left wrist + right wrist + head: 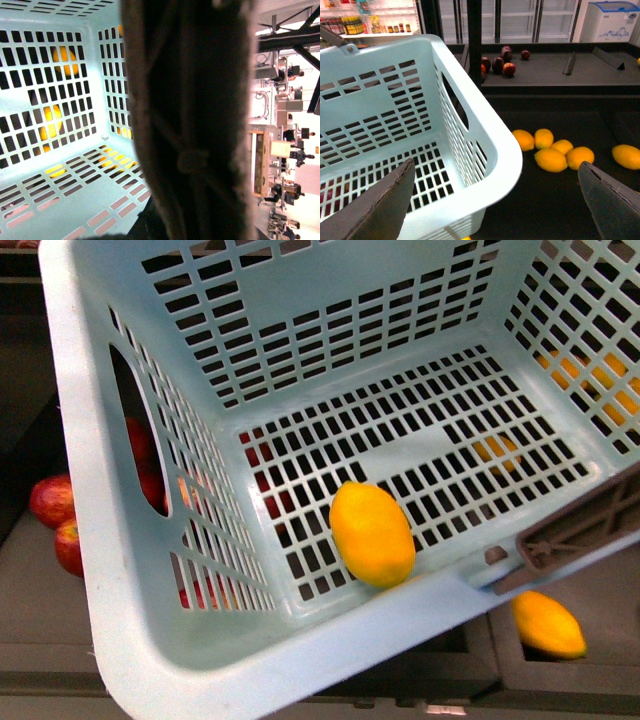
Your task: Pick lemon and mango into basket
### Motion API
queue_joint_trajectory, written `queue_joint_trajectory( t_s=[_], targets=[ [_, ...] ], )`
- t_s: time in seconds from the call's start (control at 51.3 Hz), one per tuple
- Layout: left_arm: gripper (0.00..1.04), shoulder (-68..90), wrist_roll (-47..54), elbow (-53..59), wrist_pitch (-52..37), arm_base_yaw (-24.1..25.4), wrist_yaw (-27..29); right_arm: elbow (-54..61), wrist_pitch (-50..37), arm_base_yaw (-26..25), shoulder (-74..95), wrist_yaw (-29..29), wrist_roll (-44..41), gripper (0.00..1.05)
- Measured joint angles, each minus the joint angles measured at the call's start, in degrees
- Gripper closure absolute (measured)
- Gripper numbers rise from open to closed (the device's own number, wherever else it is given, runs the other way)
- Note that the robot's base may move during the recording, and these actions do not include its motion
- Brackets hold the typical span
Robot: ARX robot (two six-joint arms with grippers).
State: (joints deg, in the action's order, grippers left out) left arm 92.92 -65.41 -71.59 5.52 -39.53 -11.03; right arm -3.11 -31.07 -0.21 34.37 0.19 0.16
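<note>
Lemon [372,534]: lying on the basket [130,640] floor, by the near wall
Right tool [496,162]: spread wide, holding nothing, over the basket's rim corner
Left tool: not seen; brown handle [190,115] fills its wrist view, grip cannot be told
Outside basket: yellow fruits [552,159] clustered nearby, red apples [55,502] past its left wall

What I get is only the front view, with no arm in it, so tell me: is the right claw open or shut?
Observer: Open. In the right wrist view the right claw hangs empty, its fingers spread wide, with the basket rim showing between them.
Operator: Does that camera see more yellow fruit?
Observer: Yes. Five yellow fruits lie clustered on the dark shelf beside the basket, with a sixth lying apart from them.
</note>
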Motion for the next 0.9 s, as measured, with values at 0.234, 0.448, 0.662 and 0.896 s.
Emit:
queue_joint_trajectory(
  t_s=[0.234,0.448,0.662,0.896],
  targets=[
    [1.01,0.0,0.4,0.0,0.0,0.5,1.0,0.1,0.0,0.0,0.0,-0.2,0.0,0.09],
    [1.01,0.0,0.8,0.0,0.0,0.6,1.1,0.2,0.1,0.1,0.1,-0.2,0.0,0.09],
    [1.01,0.0,0.8,0.0,0.0,0.6,0.8,0.2,0.1,0.1,0.1,-0.2,0.0,0.09],
    [1.01,0.0,0.8,0.0,0.0,0.6,1.1,0.2,0.1,0.2,0.0,-0.2,0.0,0.09]
  ],
)
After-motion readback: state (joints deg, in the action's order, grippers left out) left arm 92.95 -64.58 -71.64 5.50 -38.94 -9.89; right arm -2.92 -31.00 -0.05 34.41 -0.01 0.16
